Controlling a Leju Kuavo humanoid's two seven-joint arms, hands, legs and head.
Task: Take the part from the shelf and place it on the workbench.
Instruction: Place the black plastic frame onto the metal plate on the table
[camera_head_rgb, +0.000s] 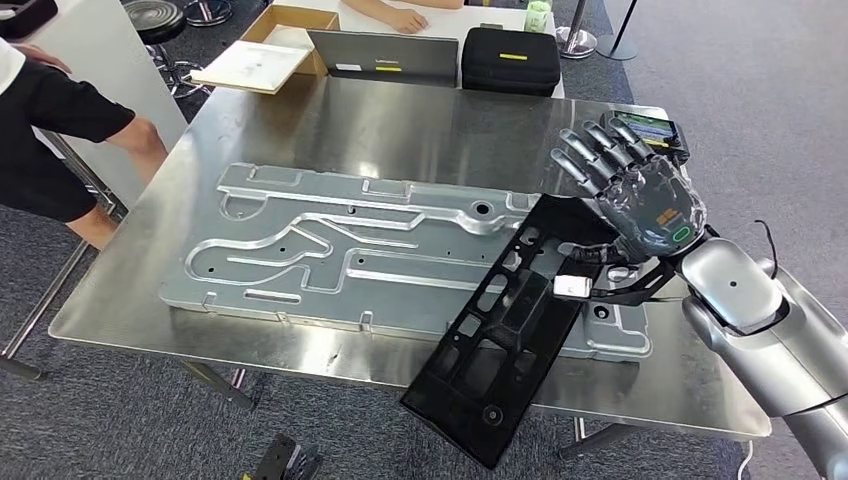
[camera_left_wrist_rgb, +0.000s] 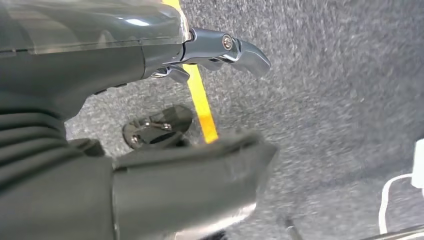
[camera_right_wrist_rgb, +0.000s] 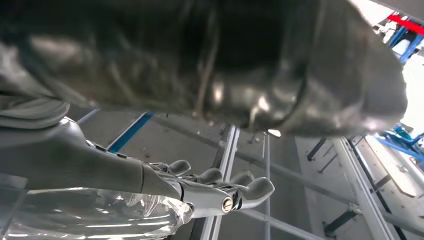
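The black slotted part (camera_head_rgb: 505, 340) lies slanted on the steel workbench (camera_head_rgb: 400, 130). Its far end rests on a large grey machined plate (camera_head_rgb: 350, 255) and its near end overhangs the front edge. My right hand (camera_head_rgb: 635, 195) is at the part's far end, with its fingers (camera_right_wrist_rgb: 220, 192) stretched straight and spread, clear of the part. Whether the thumb still touches the part is hidden. In the right wrist view my thumb (camera_right_wrist_rgb: 225, 60) is a dark blur close to the camera. My left hand (camera_left_wrist_rgb: 150, 125) hangs over grey carpet and holds nothing.
A person (camera_head_rgb: 50, 130) stands at the table's left side. Behind the workbench are a laptop (camera_head_rgb: 385, 55), a black case (camera_head_rgb: 510, 60) and a cardboard box (camera_head_rgb: 265, 50). A small device (camera_head_rgb: 655, 130) sits on the far right corner.
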